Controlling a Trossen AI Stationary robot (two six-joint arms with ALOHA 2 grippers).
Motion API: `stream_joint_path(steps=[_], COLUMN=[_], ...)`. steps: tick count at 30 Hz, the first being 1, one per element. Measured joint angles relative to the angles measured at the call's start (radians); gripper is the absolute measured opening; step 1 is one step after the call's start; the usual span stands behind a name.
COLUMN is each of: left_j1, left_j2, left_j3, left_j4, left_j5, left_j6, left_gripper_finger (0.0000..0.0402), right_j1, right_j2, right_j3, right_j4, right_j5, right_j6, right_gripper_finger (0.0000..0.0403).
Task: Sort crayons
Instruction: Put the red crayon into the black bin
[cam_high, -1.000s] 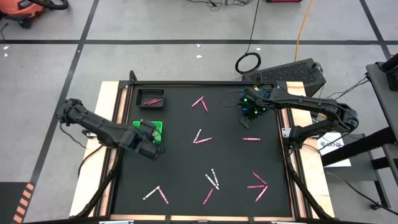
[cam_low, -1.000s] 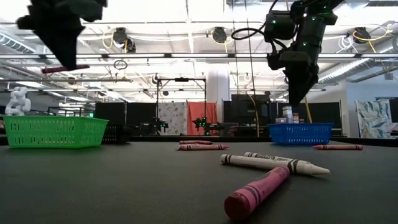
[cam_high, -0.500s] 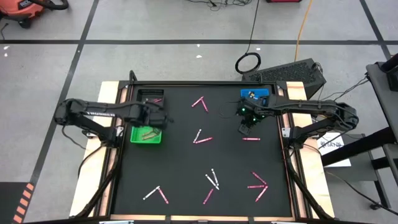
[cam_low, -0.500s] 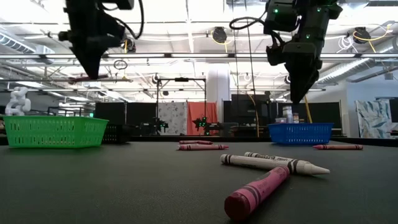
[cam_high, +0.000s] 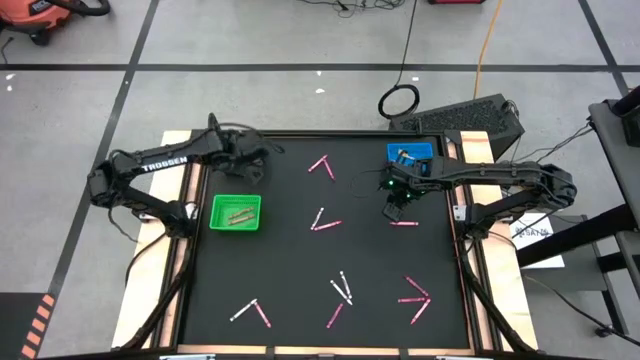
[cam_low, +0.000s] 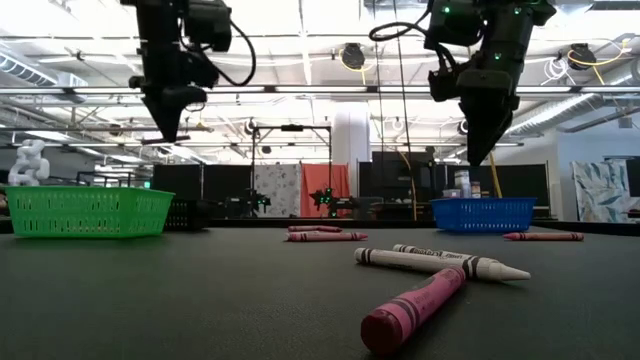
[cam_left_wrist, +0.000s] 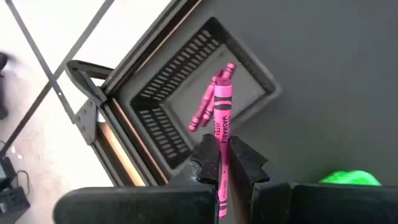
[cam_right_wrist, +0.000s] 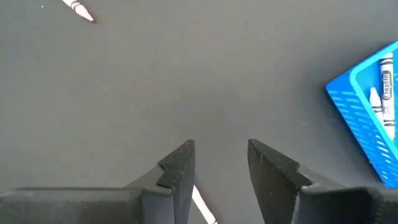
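Observation:
My left gripper (cam_high: 252, 163) hangs over the black tray (cam_left_wrist: 163, 118) at the table's far left and is shut on a pink crayon (cam_left_wrist: 222, 112). Pink crayons (cam_left_wrist: 204, 111) lie in that tray. My right gripper (cam_high: 394, 203) stands open above the mat, near the blue tray (cam_high: 410, 153), with a pink crayon (cam_right_wrist: 202, 202) on the mat under its fingers. Pink and white crayons lie scattered on the black mat, among them a pair at mid-table (cam_high: 322, 220) and a pink one (cam_high: 404, 223). My left gripper pinches the pink crayon between its two fingers (cam_left_wrist: 208, 165) partway along its wrapped shaft (cam_left_wrist: 222, 142). The fingers come slanting down from above and lie across it. The crayon is lifted clear above the black tray; most of its length sticks out past the fingers.
A green tray (cam_high: 236, 212) with pale crayons sits at the left of the mat. The blue tray (cam_right_wrist: 367, 106) holds white crayons. More crayons lie toward the near edge (cam_high: 343, 290), (cam_high: 415, 295), (cam_high: 250, 312). A raised frame rims the mat.
My left gripper has carried the pink crayon from beside the green tray toward the far edge until it hangs over the black tray, rolling its wrist on the way and staying shut. My right gripper has drifted a little toward the near edge, still open.

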Motion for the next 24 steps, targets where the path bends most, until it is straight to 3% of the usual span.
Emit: stream_joint_path(steps=[7,11,24], left_j1=[0.194,0.285,0.407], left_j2=[0.009,0.037,0.246], left_j3=[-0.028,-0.046,-0.047], left_j4=[0.099,0.173,0.202], left_j5=[0.065,0.166,0.212], left_j6=[0.192,0.322,0.534], left_gripper_finger=[0.0009,0.0009,0.0009], right_j1=[0.000,0.000,0.000], right_j2=[0.000,0.000,0.000], right_j3=[0.000,0.000,0.000], right_j4=[0.022,0.054,0.066], right_j5=[0.000,0.000,-0.002], right_j6=[-0.031,-0.058,-0.085], right_gripper_finger=[0.0135,0.0135,0.0135])
